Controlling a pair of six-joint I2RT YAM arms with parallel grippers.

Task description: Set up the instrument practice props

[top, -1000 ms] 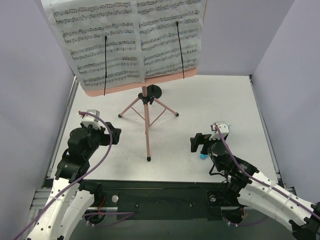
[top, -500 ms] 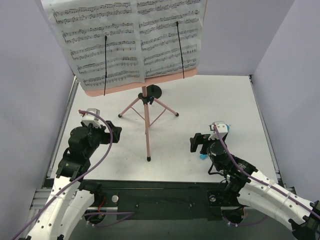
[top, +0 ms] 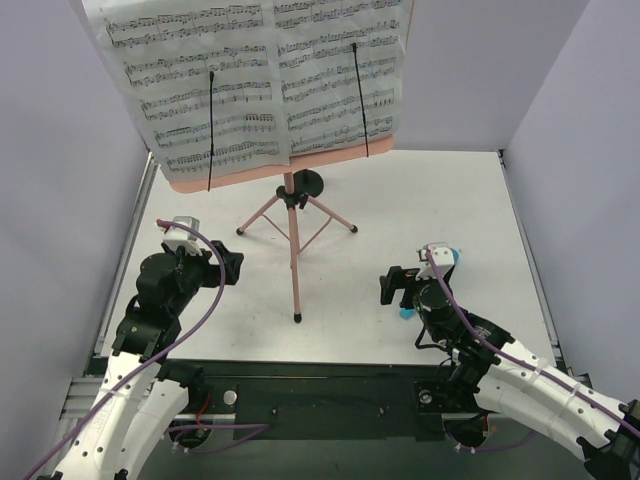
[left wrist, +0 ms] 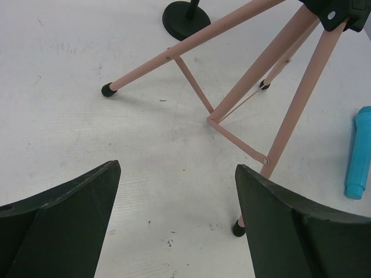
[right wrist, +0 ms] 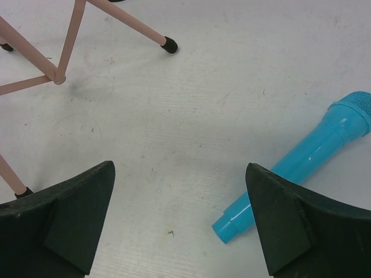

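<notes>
The only writing to be read was printed music: staves of notes covered two white sheet-music pages, a left page [top: 190, 85] and a right page [top: 335, 65], and no title, word or brand could be made out on them or anywhere else. The pages lay side by side on the pink music-stand desk [top: 235, 180] at the far side of the white table [top: 430, 200], each pinned by one of two black wire page-holders, the left [top: 211, 130] and the right [top: 361, 100]. The desk stood on one pink tripod [top: 293, 230] with three spread legs, each ending in a black foot. A single black round disc [top: 308, 183] lay just behind its hub. The tripod's near foot [top: 297, 318] rested between the two arms, clear of both. The left gripper [top: 228, 268] hung to the left of that leg with its jaws spread wide and nothing between them. In its wrist view the tripod's legs and braces lay ahead of the fingers [left wrist: 69, 214]. The right gripper [top: 392, 287] hung well to the right of the leg, its jaws likewise spread wide and bare. One turquoise toy microphone [right wrist: 301, 165] lay on the table just beside it, untouched.
</notes>
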